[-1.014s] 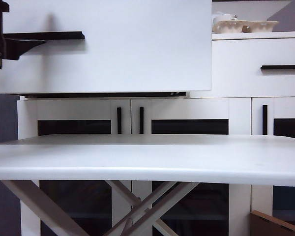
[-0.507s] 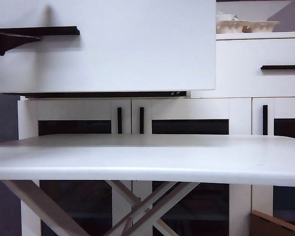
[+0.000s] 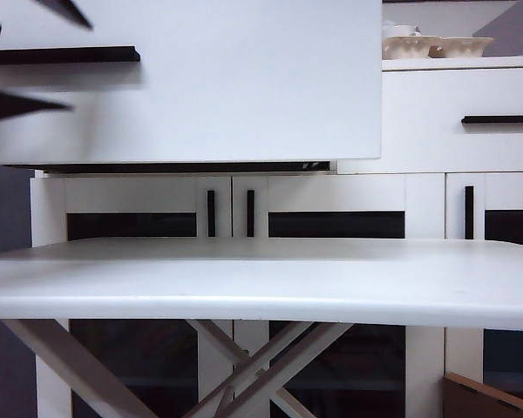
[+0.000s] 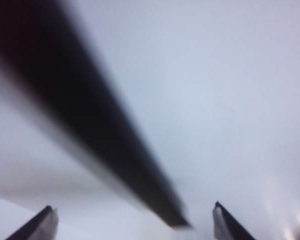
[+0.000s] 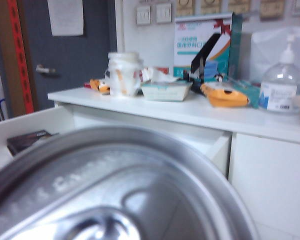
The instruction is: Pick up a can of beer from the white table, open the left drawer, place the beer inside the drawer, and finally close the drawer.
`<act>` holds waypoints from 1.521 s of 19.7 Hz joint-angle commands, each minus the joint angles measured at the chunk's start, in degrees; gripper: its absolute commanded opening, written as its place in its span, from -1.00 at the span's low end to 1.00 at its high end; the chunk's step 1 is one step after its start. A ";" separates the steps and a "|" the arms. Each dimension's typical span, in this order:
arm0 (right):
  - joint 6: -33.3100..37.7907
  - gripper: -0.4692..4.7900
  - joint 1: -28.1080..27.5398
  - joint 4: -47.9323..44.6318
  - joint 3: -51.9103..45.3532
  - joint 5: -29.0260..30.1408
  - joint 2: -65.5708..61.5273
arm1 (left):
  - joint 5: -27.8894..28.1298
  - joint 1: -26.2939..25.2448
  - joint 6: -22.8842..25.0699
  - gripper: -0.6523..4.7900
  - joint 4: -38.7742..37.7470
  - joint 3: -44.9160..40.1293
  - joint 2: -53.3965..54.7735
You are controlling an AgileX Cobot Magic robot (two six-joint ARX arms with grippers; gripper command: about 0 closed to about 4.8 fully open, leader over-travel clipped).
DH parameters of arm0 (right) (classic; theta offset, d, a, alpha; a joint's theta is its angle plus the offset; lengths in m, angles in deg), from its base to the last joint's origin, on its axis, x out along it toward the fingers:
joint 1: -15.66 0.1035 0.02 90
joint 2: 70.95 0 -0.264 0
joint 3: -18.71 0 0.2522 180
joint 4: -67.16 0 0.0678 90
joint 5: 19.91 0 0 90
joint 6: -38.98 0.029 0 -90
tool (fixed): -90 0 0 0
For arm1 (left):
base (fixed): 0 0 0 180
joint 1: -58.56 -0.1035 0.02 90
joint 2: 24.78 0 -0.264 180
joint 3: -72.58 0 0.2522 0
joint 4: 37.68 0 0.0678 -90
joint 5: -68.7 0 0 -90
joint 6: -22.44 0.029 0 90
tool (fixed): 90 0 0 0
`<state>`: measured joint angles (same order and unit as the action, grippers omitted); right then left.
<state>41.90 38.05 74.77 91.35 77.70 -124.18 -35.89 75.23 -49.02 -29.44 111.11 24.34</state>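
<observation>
Exterior view: the left drawer (image 3: 244, 83) stands pulled out over the white worktop (image 3: 261, 283), its front filling the upper left of the picture; the bare worktop carries no can.
Left tool (image 3: 13, 61): two dark pointed fingers (image 3: 22, 105) at the picture's left edge, one above and one below the black bar handle (image 3: 65, 55), spread wide and closed on nothing.
Left wrist view: the bar handle (image 4: 90, 125) runs as a blurred dark band between the two fingertips (image 4: 40, 225); both tips stand clear of it.
Right tool: not itself visible in any view; the can of beer (image 5: 110, 185) fills the near field of the right wrist view, rim up and just under the camera, so it is judged to be held, jaws part-way closed around it.
Can position: ahead of the can lies the open drawer cavity (image 5: 35, 132), with a dark flat item (image 5: 27, 140) inside; the can is not yet in it.
Done: can lifted off the worktop; drawer opened.
Left to do: set the can inside; push the drawer shut.
Change from earlier frames: the drawer front sits slightly further right than a second ago; the left tool, then closed about the handle end, has let go and now brackets the handle with its fingers apart.
</observation>
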 commanded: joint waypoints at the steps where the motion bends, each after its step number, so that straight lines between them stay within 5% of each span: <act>1: -0.13 -0.19 0.07 -4.81 2.58 0.37 -1.77 | -3.10 0.04 3.41 0.72 0.70 0.26 -3.87; 3: -0.13 -0.19 0.07 -4.81 4.63 1.73 -3.56 | -3.72 0.04 4.28 0.68 0.74 0.24 -6.69; 4: -0.13 -0.19 0.09 -4.81 6.27 1.77 -4.94 | -4.61 0.04 5.18 0.50 0.98 0.26 -8.63; 9: 0.02 -0.19 0.11 -4.26 12.24 4.85 -11.50 | -10.45 0.04 9.14 -0.74 8.96 1.70 -13.35; 14: 0.33 -0.19 1.22 -3.85 17.27 7.80 -17.55 | -11.17 0.04 21.57 -0.78 1.84 10.84 -13.60; 21: 0.31 -0.19 4.39 -2.73 24.57 8.55 -26.01 | -7.08 0.04 42.82 -0.78 -25.22 27.74 -11.39; 30: 0.31 -0.19 4.39 -2.47 30.16 10.60 -36.79 | -8.44 0.04 44.28 -0.78 -25.55 30.75 -8.87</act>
<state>42.14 42.38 75.36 120.81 87.12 -161.10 -43.82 75.23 -5.20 -55.93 141.58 15.53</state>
